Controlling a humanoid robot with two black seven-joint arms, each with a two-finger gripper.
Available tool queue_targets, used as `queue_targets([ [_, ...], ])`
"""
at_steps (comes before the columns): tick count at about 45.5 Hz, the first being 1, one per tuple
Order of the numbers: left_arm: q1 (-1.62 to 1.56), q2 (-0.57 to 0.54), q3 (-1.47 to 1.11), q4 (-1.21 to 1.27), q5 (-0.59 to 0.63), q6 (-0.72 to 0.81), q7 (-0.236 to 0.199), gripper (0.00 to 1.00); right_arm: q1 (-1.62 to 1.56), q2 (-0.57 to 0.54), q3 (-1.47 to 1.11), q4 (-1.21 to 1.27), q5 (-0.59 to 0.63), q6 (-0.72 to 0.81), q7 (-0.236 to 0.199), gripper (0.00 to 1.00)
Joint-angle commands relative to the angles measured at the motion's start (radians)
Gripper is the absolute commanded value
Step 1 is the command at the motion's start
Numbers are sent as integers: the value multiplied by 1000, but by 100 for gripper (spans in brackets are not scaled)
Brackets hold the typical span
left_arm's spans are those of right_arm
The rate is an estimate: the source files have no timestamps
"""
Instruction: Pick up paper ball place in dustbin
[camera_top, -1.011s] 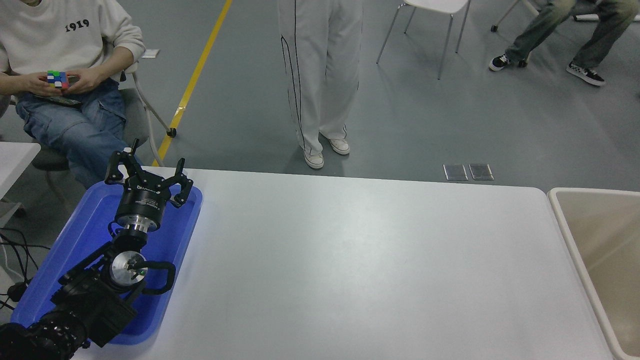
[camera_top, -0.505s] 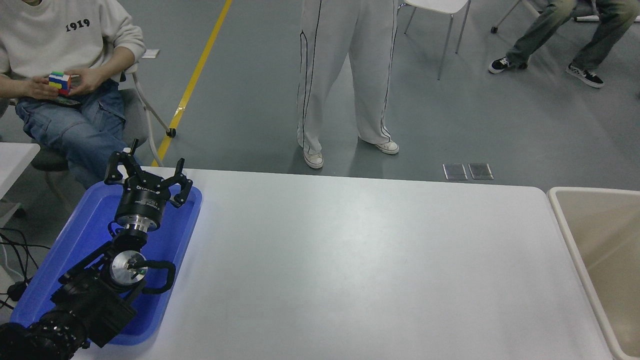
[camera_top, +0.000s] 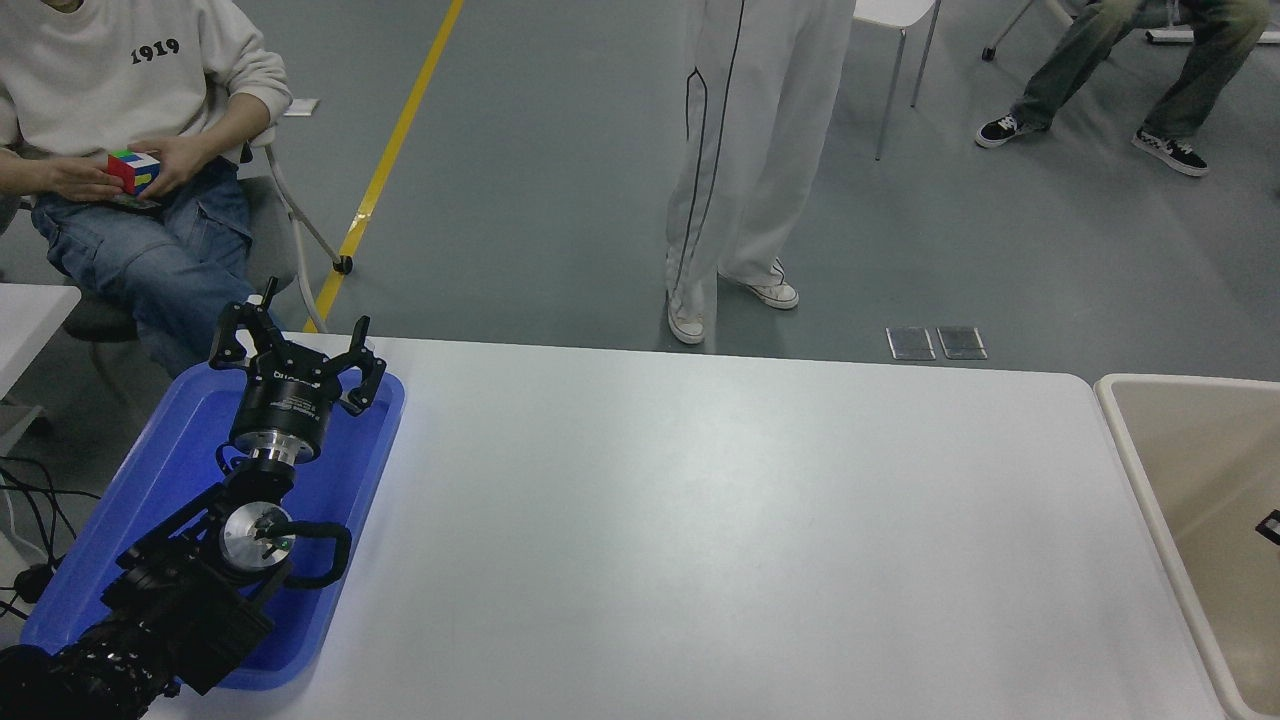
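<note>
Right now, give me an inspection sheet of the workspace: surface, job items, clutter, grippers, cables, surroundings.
Surface: white table, bare across its middle.
Job's things: dustbin stands off the table's right end; no paper ball seen on the table.
Clutter: blue tray at the table's left end.
Grippers: left gripper open, parked over the blue tray; only a small black piece shows at the right edge over the dustbin, too little to identify.
Cables: black cables hang left of the tray.
Surroundings: seated person far left holding a colour cube; standing person beyond the far edge; another seated person at the far right.
</note>
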Motion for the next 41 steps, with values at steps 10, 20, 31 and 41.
queue_targets([
  [10, 0, -1, 0, 0, 0, 0, 0, 100, 9, 0, 5, 7, 1, -53, 1, 96],
  [20, 0, -1, 0, 0, 0, 0, 2, 100, 21, -2, 19, 14, 2, -51, 1, 96],
  [31, 0, -1, 0, 0, 0, 0, 0, 100, 72, -5, 24, 92, 2, -47, 1, 99],
  [41, 0, -1, 0, 0, 0, 0, 2, 100, 130, -103, 240, 256, 1, -36, -1, 100],
])
